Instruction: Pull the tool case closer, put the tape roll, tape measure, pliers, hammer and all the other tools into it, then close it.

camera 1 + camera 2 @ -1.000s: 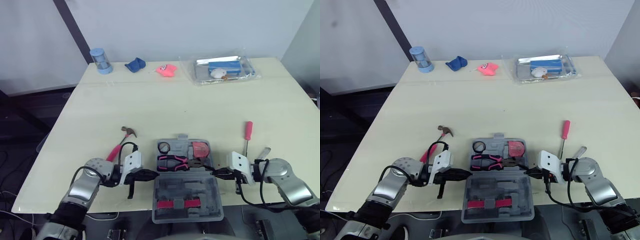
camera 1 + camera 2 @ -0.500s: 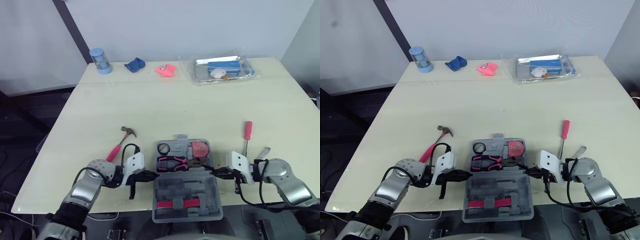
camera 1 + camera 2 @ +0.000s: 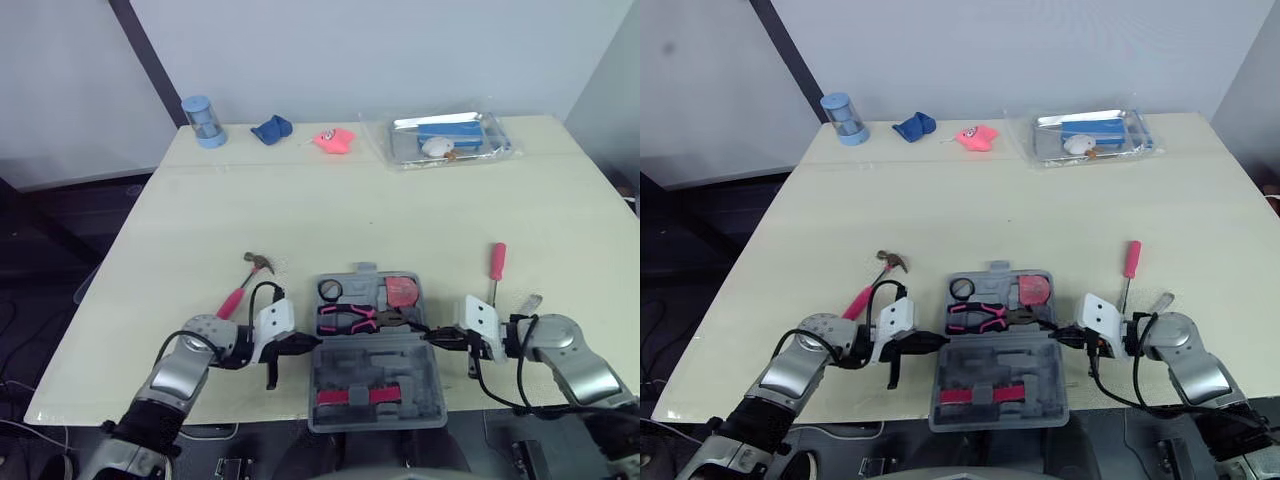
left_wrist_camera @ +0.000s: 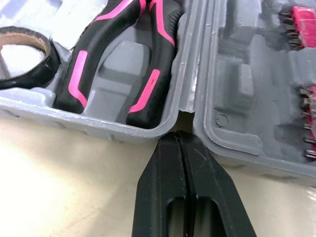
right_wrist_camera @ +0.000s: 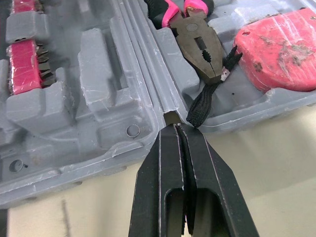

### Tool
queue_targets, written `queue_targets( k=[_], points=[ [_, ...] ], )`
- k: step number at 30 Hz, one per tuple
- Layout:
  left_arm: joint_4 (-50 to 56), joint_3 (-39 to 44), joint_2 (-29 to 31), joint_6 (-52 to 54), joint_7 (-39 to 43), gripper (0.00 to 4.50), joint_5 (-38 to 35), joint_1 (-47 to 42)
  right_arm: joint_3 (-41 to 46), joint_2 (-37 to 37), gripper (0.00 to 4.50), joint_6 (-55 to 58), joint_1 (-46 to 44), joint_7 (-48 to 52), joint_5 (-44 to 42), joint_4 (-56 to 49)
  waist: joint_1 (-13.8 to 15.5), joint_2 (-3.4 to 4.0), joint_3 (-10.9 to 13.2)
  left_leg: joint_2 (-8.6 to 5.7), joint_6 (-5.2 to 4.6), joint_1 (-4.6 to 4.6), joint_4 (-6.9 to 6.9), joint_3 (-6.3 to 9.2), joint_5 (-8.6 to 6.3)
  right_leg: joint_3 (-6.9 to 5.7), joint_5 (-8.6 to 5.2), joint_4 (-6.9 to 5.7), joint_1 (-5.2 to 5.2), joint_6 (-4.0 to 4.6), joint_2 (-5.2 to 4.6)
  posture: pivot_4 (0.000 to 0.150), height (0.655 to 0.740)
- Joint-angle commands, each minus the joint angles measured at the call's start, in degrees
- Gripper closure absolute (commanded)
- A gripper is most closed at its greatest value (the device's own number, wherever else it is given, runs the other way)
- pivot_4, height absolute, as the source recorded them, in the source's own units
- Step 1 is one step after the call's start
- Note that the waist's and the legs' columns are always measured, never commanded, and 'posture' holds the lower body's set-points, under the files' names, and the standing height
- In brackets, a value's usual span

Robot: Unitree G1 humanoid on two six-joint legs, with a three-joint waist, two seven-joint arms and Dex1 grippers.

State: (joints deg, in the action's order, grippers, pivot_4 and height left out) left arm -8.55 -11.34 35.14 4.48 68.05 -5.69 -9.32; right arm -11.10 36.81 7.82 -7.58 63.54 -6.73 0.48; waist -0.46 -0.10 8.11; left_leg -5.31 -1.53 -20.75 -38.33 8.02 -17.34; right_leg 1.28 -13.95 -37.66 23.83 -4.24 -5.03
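The grey tool case (image 3: 372, 372) lies open at the table's front edge. Its far half holds the black tape roll (image 3: 330, 290), the pink-handled pliers (image 3: 348, 318) and the red tape measure (image 3: 402, 290); its near half holds pink bits. My left gripper (image 3: 308, 343) is shut, with its tips (image 4: 177, 136) at the hinge notch on the case's left side. My right gripper (image 3: 430, 337) is shut too, and its tips (image 5: 174, 128) meet the hinge on the right. The pink-handled hammer (image 3: 245, 283) lies left of the case. A red screwdriver (image 3: 496, 262) lies to its right.
A small silver-tipped tool (image 3: 527, 300) lies beside the screwdriver, just behind my right wrist. Along the far edge stand a blue cup (image 3: 199, 120), a blue cloth (image 3: 270, 129), a pink toy (image 3: 333, 139) and a clear plastic tray (image 3: 440, 140).
The case and both grippers at its hinge have shifted a little away from the front edge. The left gripper has stayed shut at the case's side. Hammer and screwdriver have stayed put.
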Motion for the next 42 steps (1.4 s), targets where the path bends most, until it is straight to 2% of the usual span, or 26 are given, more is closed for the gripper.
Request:
queue_targets(
  k=[1,28,42],
  points=[
    [-0.5,-1.2,-1.8,-2.3,-0.7,4.50,0.0,-1.9,0.3,-1.2,4.43,-2.4,-1.5,-0.7,-0.8,-0.6,0.0,0.00,0.0,0.00,0.00,0.00,-0.01,0.00,0.00,0.00,0.00,-0.01,0.00,0.00,0.00,0.150,0.7400],
    [-19.0,-1.7,-8.4,-13.1,-7.1,4.50,6.0,-10.6,1.6,-3.4,4.43,-4.4,-4.0,-3.9,0.3,2.6,1.3,0.05,0.0,-0.11,0.02,0.04,-0.09,0.03,0.03,-0.02,0.02,-0.19,-0.02,-0.03,-0.03,0.150,0.7400],
    [-19.6,-2.2,-8.1,-13.5,-5.4,4.50,5.8,-9.9,2.1,-3.9,4.43,-5.1,-4.3,-5.0,1.1,3.5,1.3,0.07,-0.1,-0.12,0.03,0.04,-0.09,0.04,0.04,-0.02,0.02,-0.20,-0.02,-0.04,-0.02,0.150,0.7400]
  ],
)
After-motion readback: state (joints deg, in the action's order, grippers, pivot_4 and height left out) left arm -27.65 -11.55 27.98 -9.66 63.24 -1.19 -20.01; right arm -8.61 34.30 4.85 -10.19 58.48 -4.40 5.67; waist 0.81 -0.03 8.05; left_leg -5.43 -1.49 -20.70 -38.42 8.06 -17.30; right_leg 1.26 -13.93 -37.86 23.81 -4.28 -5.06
